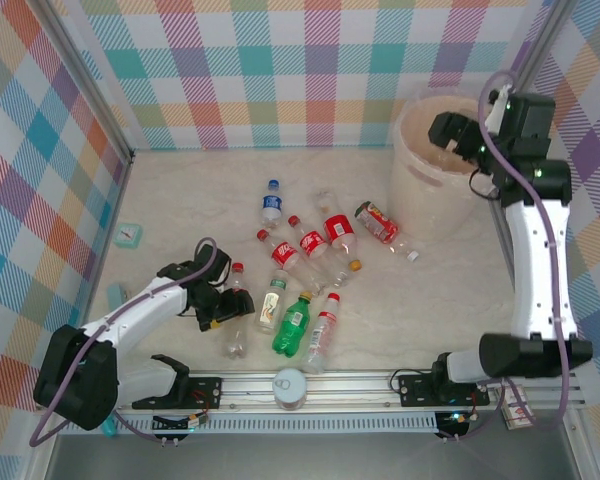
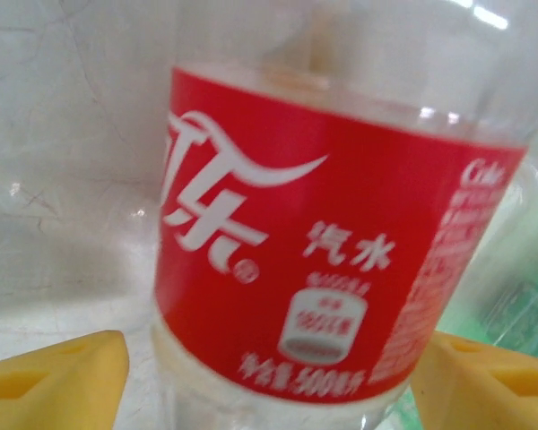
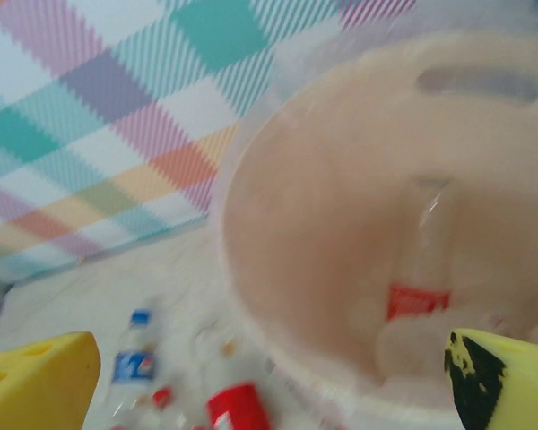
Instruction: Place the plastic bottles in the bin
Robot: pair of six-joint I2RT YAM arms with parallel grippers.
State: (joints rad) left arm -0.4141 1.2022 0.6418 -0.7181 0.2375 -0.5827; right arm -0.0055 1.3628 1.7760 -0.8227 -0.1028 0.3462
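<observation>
Most bottles [image 1: 308,240]: roughly ten lie loose on the tabletop [image 1: 440,300], clustered near its middle.
Bin [image 1: 430,190]: it stands in the far right corner, close beside that cluster. Your right wrist view shows at least one red-labelled bottle [image 3: 419,300] lying inside, so a start is made.
Left gripper [image 1: 218,305]: it sits low at the near-left edge of the cluster. Its jaws are spread either side of a red-labelled bottle [image 2: 323,269] lying on the tabletop. A sliver of gap shows beside one finger [image 2: 54,381], so you have it framed, not clamped.
Right gripper [image 1: 460,135]: it hangs over the bin's mouth, jaws wide and empty.
Progress: early, by the look of it, with a small share binned and the bulk left.
Left to do: close on the framed bottle, carry it across to the bin, then repeat. The green bottle [image 1: 293,325] and the blue-capped one [image 1: 271,203] wait too.
Not for the bin: the can top [image 1: 291,385] by the near rail.
</observation>
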